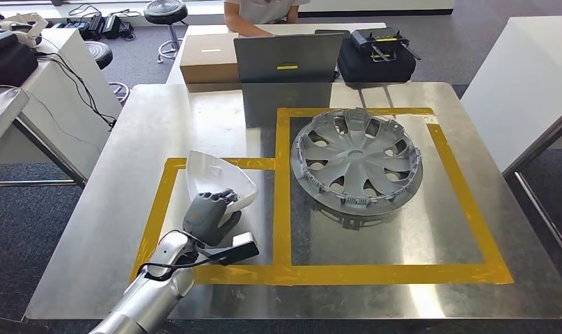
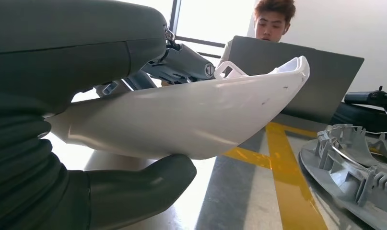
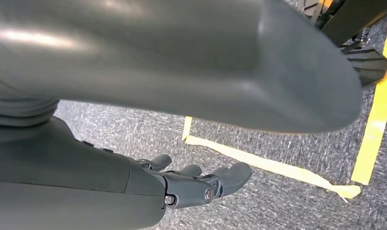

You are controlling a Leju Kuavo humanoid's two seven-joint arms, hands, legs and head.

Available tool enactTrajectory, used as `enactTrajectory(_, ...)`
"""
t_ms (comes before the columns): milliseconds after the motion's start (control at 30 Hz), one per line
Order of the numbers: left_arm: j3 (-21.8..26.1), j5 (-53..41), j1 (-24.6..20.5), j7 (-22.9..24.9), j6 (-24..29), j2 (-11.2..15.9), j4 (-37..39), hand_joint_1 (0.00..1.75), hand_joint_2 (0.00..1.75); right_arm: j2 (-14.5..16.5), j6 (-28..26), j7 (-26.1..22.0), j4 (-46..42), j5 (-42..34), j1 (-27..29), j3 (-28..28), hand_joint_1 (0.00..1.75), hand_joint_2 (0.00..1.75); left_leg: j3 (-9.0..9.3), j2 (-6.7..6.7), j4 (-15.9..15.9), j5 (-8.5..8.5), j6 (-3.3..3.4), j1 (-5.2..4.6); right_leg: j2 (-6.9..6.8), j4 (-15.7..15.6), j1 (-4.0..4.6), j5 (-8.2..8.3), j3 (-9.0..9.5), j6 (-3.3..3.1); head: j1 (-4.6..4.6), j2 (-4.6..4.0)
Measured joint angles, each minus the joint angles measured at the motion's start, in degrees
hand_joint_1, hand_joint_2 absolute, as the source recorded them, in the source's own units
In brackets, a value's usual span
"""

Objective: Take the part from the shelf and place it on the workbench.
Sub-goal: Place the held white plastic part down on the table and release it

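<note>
Left hand point(image 1: 209, 212) grips the white part point(image 1: 219, 179) over the tabletop point(image 1: 125, 174) (inside yellow tape); right hand point(image 3: 201, 184) hangs with fingers loosely apart, holding nothing.

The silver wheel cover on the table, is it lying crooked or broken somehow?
The wheel cover looks whole and lies flat inside the larger yellow tape square. Its ribbed clips face up, so it seems upside down. Beside it, the left hand holds the white part over the smaller square.

White part point(image 1: 219, 179) in my grey left hand point(image 1: 207, 213); silver hubcap point(image 1: 358, 158); steel workbench point(image 1: 194, 115) with yellow tape point(image 1: 463, 195); brown box point(image 1: 208, 59).
</note>
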Motion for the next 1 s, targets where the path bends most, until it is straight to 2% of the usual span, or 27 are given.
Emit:
enactTrajectory(100, 0.7, -0.6, 0.0, 0.3, 1.0, -0.2, 1.2, 0.00, 1.75, 0.0, 0.0, 0.0, 0.0, 0.2, 0.0, 0.0, 0.00, 0.00, 0.01, 0.00, 0.0, 0.00, 0.00, 0.00, 0.00, 0.0, 0.00, 0.00, 0.00, 0.00, 0.00, 0.00)
enactTrajectory(500, 4.4, -2.2, -0.7, 1.7, 3.4, -1.6, 3.9, 0.00, 1.75, 0.0, -0.1, 0.1, 0.0, 0.5, -0.3, 0.0, 0.00, 0.00, 0.00, 0.00, 0.0, 0.00, 0.00, 0.00, 0.00, 0.0, -0.01, 0.00, 0.00, 0.01, 0.00, 0.00)
enactTrajectory(633, 5.9, -0.1, -1.0, 0.7, 2.5, -2.2, 4.3, 0.00, 0.00, 0.0, -0.3, 0.1, 0.0, 0.7, -0.3, 0.0, 0.00, 0.00, 0.00, 0.00, 0.0, 0.00, 0.00, 0.00, 0.00, 0.0, -0.01, 0.00, 0.00, 0.01, 0.00, 0.00)
enactTrajectory(700, 7.2, 4.6, -0.9, -2.2, -0.6, -2.6, 4.2, 0.00, 0.00, 0.0, -0.3, 0.1, 0.0, 0.7, -0.4, 0.0, 0.00, 0.00, 0.00, 0.00, 0.0, 0.00, 0.00, 0.00, 0.00, 0.0, 0.00, 0.00, 0.01, 0.01, 0.00, 0.00)
enactTrajectory(833, 10.7, 18.0, 0.0, -8.7, -11.1, -3.3, 2.2, 0.00, 0.00, 0.0, -0.4, 0.1, 0.0, 0.9, -0.4, 0.0, 0.00, 0.00, 0.00, 0.00, 0.0, 0.00, 0.00, 0.00, 0.01, 0.0, 0.00, 0.00, 0.01, 0.01, 0.00, 0.00)
enactTrajectory(1000, 14.2, 32.2, 2.2, -11.0, -23.6, -3.8, -3.2, 0.00, 0.00, -0.1, -0.4, 0.1, 0.0, 0.9, -0.4, 0.0, 0.00, 0.00, 0.00, 0.00, 0.0, 0.00, 0.00, 0.00, 0.01, 0.0, 0.00, 0.00, 0.00, 0.01, 0.01, 0.00)
